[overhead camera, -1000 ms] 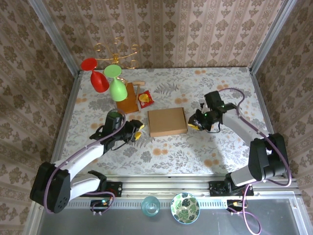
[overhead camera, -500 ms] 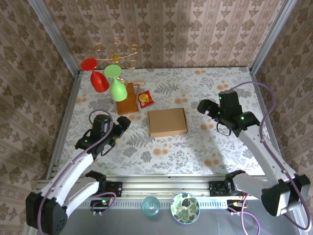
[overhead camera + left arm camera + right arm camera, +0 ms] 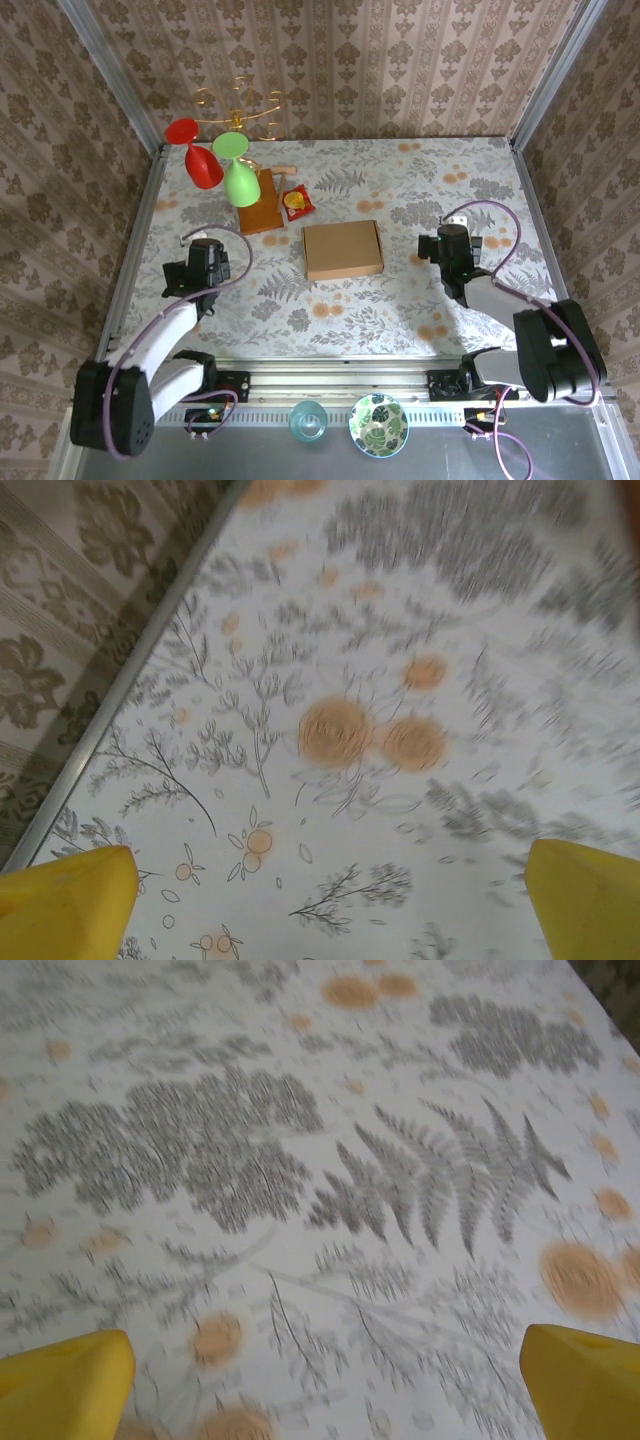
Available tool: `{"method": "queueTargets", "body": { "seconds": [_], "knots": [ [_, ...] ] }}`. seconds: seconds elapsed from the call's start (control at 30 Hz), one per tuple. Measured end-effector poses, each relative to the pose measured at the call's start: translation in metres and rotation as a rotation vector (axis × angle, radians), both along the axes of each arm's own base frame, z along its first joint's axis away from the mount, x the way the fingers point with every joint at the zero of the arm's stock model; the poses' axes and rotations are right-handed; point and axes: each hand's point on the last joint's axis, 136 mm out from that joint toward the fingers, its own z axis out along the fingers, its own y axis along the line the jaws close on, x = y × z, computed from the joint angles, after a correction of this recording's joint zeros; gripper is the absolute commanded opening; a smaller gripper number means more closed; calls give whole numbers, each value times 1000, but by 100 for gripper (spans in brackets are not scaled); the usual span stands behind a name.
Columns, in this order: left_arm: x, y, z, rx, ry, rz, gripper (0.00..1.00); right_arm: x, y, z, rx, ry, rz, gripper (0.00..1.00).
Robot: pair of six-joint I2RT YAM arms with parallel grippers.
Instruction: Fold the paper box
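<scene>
Left gripper (image 3: 320,900): we see its yellow fingertips (image 3: 65,895) at the two bottom corners of its wrist view, spread wide, nothing between them. Right gripper (image 3: 320,1380) is the same, with yellow fingertips (image 3: 60,1375) far apart and empty. Both look down on bare patterned tablecloth (image 3: 400,190); the wrist views are blurred.

From above, the left gripper sits well to the left of the paper box (image 3: 343,249) and the right gripper well to its right. Neither touches it.

The paper box lies flat between the arms, mid-table. It is plain brown corrugated cardboard, a shallow rectangle with the top face flush and the edges square. We judge it already closed up, so the folding looks done or nearly so. We can't check tabs or slots from here.

Handling, as we judge it:
- Light and stiff, bending only along its creases.
- Likely to slide on the smooth cloth if pushed from one side.
- Best held at a thin side edge or the front lip of the lid, with the other gripper pinning the top.
- A hard pinch would dent the fluting.

Beyond the box's far left corner is a small red packet (image 3: 297,203). Just past that is a gold metal rack with a red glass (image 3: 195,160) and a green glass (image 3: 238,175), both smooth and glossy.
</scene>
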Motion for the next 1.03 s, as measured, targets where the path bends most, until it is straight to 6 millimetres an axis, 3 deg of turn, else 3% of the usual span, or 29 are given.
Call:
{"method": "queueTargets", "body": {
  "seconds": [0.2, 0.3, 0.43, 0.57, 0.8, 1.03],
  "knots": [
    [44, -2, -29, -67, -5, -102, 100, 27, 2, -1, 22, -72, 81, 100],
    [69, -2, -25, -101, -87, -144, 100, 33, -8, -5, 56, -132, 87, 100],
    [94, -1, -14, -105, -237, -182, 100, 28, -9, -19, 75, -114, 100, 100],
    [87, -3, -27, -103, -263, -201, 100, 33, -4, -11, 88, -148, 125, 100],
    [97, -6, -8, -88, -340, -217, 100, 35, -2, -8, 93, -156, 136, 100],
    [98, -6, -7, -85, -345, -219, 100, 35, -3, -7, 93, -160, 135, 100]
  ]
}}
